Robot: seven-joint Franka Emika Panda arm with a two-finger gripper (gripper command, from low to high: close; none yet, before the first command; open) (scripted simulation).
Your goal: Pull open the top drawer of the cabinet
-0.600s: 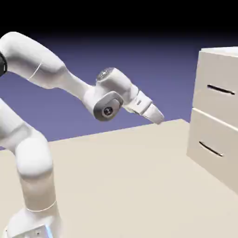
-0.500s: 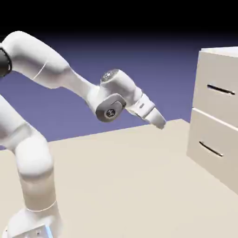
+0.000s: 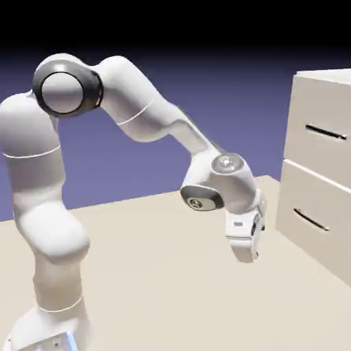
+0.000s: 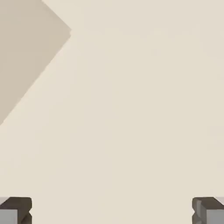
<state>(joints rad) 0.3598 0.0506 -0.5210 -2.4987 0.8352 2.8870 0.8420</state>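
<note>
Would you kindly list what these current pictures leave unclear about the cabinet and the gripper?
- Cabinet: its right side is cut off by the exterior view's right edge.
- Drawer contents: hidden behind the closed fronts in the exterior view.
- Gripper: its fingers are cut off by the hand view's bottom edge.
- Both handles: out of the hand view's frame.

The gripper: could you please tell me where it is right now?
In the exterior view, the gripper is right of centre, hanging over the table just to the left of the cabinet's lower drawer.
</note>
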